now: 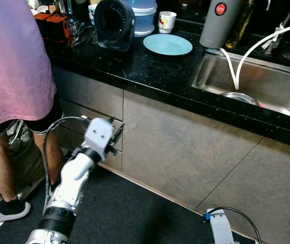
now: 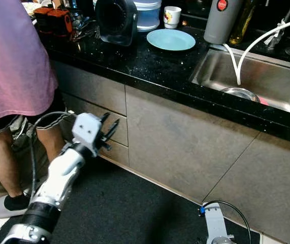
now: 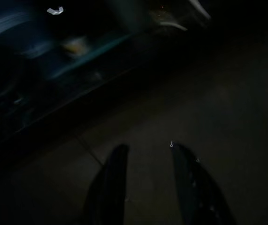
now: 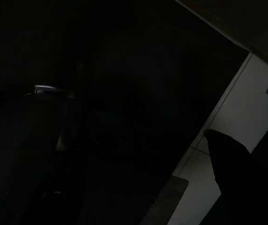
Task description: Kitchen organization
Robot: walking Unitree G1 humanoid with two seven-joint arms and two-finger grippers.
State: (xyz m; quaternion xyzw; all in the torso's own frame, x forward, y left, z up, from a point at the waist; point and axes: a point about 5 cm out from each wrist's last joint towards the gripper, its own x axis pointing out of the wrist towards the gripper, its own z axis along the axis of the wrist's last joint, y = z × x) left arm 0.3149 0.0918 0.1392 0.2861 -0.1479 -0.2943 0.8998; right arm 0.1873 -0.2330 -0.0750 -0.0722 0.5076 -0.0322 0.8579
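My left gripper (image 2: 109, 128) is raised in front of the grey cabinet drawers (image 2: 96, 91) below the black countertop (image 2: 150, 63), its two black fingers (image 3: 112, 183) spread apart and holding nothing, their tips well short of the drawer front. On that countertop, a light blue plate (image 1: 167, 44) lies flat between a black round appliance (image 1: 114, 23) and the steel sink (image 1: 256, 84), with a white mug (image 1: 166, 21) just behind it. A person in a pink shirt (image 1: 12, 61) stands at the countertop's left end; my right arm (image 1: 221, 229) hangs low near the dark floor mat (image 1: 134, 213), and I cannot tell how its gripper stands.
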